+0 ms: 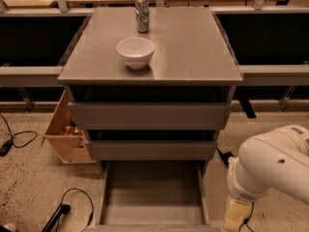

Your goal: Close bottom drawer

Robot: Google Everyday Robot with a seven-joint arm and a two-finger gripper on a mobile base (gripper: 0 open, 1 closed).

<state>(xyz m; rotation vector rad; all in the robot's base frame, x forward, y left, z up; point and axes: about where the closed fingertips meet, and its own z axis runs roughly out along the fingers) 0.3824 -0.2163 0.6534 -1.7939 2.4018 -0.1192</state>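
Note:
The bottom drawer [152, 192] is pulled far out of the grey cabinet, its long shallow grey tray open toward me at the bottom middle of the camera view. Its narrow front edge [149, 227] lies at the frame's lower border. Above it sit two wider grey drawer fronts [149, 115], both nearly shut. My white arm [273, 166] hangs at the lower right, beside the drawer's right side. The gripper [236, 216] points down at the bottom edge, just right of the drawer's front corner and mostly cut off by the frame.
A white bowl [135, 51] and a metal can [142, 14] stand on the cabinet top [193, 47]. An open cardboard box stands on the floor at the cabinet's left. Black cables [19, 139] lie on the speckled floor at left.

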